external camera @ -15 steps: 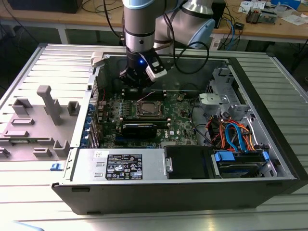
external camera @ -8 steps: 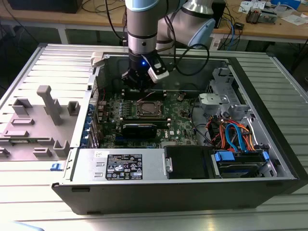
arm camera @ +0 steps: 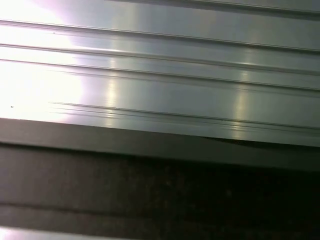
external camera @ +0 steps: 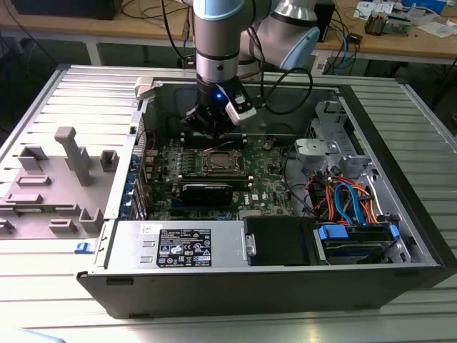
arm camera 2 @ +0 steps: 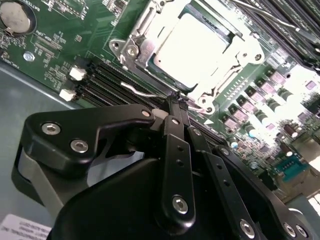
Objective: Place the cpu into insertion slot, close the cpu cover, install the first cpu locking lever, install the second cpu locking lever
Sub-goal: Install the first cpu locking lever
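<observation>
In the second wrist view the gripper body covers the lower half of the frame, hiding the board beneath it; its black links run off the bottom edge. Glare washes out the cpu top and the cover beside it, so their edges blur together. The slot rim is cut off at the top edge. In the exterior view the slot is too small to show whether the levers are latched.
</observation>
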You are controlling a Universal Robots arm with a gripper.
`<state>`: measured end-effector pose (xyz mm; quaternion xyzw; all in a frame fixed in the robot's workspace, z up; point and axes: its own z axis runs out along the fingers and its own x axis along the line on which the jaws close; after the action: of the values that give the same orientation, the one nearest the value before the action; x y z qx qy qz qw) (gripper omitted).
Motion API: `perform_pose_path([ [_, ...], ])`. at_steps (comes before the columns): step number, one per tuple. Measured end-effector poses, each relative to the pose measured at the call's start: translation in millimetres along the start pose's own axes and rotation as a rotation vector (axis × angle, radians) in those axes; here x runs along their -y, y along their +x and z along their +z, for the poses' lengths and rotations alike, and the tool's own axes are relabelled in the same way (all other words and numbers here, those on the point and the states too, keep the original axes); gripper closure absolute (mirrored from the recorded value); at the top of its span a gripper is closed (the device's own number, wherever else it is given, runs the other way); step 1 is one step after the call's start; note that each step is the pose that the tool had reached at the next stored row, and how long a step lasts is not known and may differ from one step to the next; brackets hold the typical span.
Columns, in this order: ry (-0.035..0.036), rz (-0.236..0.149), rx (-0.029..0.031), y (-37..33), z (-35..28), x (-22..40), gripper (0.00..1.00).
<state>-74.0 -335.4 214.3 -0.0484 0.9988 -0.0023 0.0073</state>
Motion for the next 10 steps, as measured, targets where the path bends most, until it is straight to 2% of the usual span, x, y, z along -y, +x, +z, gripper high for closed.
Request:
perform_pose_path([
  [7,-0.0001,0.0,-0.0006,-10.5,6.7,1.0,0.89],
  [10,0.0,0.0,-0.0006,-12.2,7.8,1.2,0.89],
])
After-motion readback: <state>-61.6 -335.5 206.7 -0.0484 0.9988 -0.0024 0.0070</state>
